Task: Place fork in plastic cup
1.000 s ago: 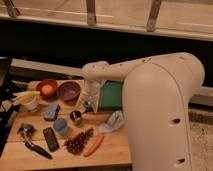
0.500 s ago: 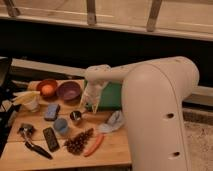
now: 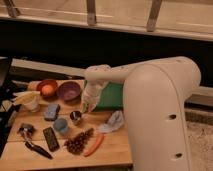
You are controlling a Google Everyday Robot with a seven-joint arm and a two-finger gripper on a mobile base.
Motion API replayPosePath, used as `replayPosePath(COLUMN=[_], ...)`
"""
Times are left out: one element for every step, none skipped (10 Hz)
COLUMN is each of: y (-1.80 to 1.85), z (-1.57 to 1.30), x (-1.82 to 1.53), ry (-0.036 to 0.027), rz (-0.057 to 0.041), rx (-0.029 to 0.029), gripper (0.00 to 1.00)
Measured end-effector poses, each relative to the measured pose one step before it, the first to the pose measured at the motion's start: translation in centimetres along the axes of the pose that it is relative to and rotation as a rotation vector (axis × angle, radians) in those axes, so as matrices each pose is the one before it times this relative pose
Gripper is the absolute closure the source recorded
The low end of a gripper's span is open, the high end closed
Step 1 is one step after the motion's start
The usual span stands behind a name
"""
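Note:
My gripper hangs from the white arm over the middle of the wooden table. It is just above and to the right of a small metal cup. A light blue plastic cup stands just left of and in front of the metal cup. I cannot make out the fork; it may be hidden at the gripper. A black-handled tool lies at the front left.
At the back are an orange bowl holding a fruit, a purple bowl and a green tray. Also here: white cup, blue sponge, black bar, bunch of grapes, carrot, crumpled white bag.
The gripper has come down a little toward the small metal cup. The objects on the table have not moved.

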Motion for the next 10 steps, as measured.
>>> replayPosePath(y=[0.286,0.2,0.349,0.418,0.595,0.473,0.88,0.481,0.727,0.941], z=[-0.354,-0.7,-1.366,-1.164,-1.264,-0.992,-1.436,-0.802,-0.783,-0.456], x=[0.121,0.0,0.032,0.063,0.087,0.074,0.058,0.018,0.011,0.196], ry=[-0.00369,-0.00924,-0.01354,-0.00977,-0.01121,-0.00861,-0.01363,-0.00636,-0.00752,-0.00147], rz=[-0.00555,-0.00456,-0.00834,-0.0088,-0.0115,-0.00915,-0.01653,-0.00934,-0.0197,-0.0251], rx=[-0.00331,-0.003,-0.00002,0.00175,0.00141,0.00168,-0.00302,-0.00253,-0.00746,-0.01148], gripper=[1.0,1.0,1.0,1.0,1.0,1.0,1.0,1.0,1.0,1.0])
